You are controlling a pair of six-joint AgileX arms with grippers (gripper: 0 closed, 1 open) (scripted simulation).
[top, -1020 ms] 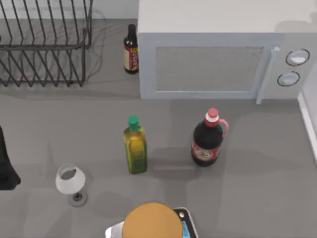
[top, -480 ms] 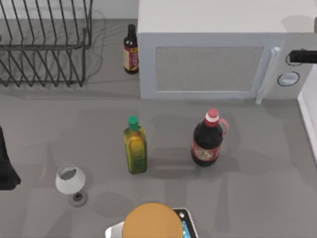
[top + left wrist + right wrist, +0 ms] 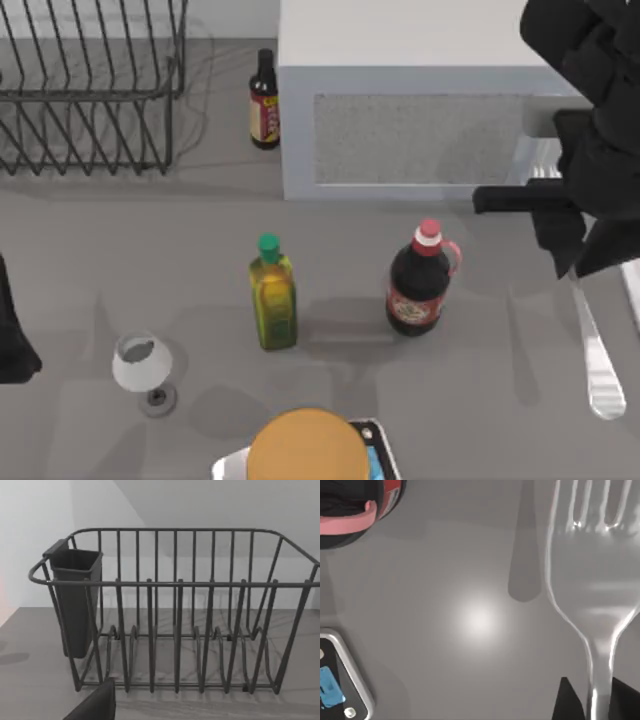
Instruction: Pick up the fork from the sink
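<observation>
The dish rack [image 3: 90, 90] sits at the table's [image 3: 120, 250] far left corner; the microwave [image 3: 420, 110] stands far right, with the fork [image 3: 598, 360] near the right edge.

Shiny silver fork [image 3: 596, 352], held aloft by its handle, near the table's right edge

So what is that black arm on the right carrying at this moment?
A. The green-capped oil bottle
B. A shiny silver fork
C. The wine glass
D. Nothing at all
B. The right end effector is shut on the handle of the fork, which hangs above the table near its right edge; the oil bottle and the wine glass stand untouched on the table.
</observation>
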